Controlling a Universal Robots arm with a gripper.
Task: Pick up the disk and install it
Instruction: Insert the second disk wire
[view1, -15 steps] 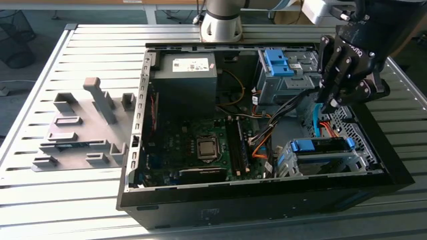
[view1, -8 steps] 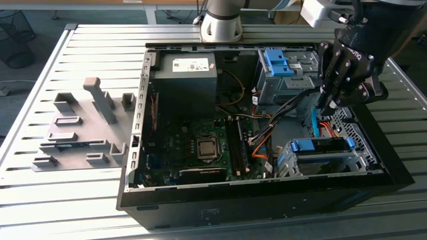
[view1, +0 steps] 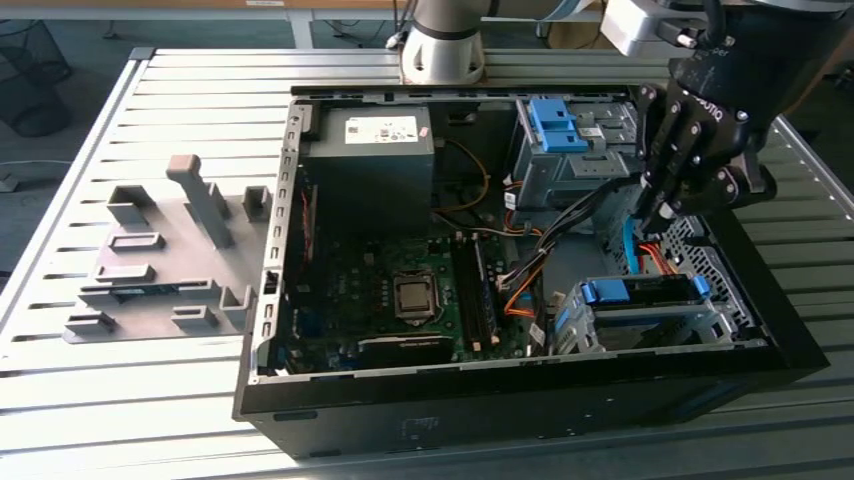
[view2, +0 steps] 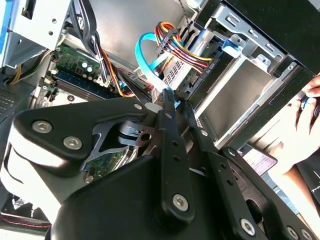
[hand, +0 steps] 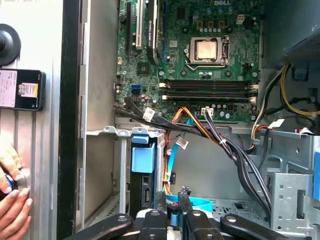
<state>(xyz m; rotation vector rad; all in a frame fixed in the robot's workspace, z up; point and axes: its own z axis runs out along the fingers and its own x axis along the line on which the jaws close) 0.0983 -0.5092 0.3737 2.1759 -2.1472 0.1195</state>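
On the slatted metal table (view1: 160, 400), off the exterior view's left side of the open black computer case (view1: 534, 410), you have a grey fixture plate with upright blocks (view1: 154, 270); no drive lies on it.

Inside the case, at its far corner on that same side, sits the large black box with a white sticker (view1: 367, 150). In the middle of the case floor lies the green motherboard with its square processor socket (view1: 407, 290). Along the case's far wall stands a silver metal cage with blue plastic latches (view1: 558, 125).

Your black linkage gripper (hand: 172, 200) reaches down inside the case, towards the exterior view's right wall. In both wrist views its fingers are drawn close together with the end of a cable between them. This light blue flat cable (view2: 147, 52) runs into the tips.

The flat disk in its blue plastic carrier (view1: 641, 292) appears to be seated already in the silver bay at the case's near right corner. Only its blue handle and a dark edge show, so treat that as likely, not certain. If so, the carrying is done and any cabling is what remains.

Outside the case, a person's hand (hand: 12, 192) rests on the table, near a small dark device with a label (hand: 20, 90).

As for writing, there are printed stickers on the box, the board and that device; I leave them unread.
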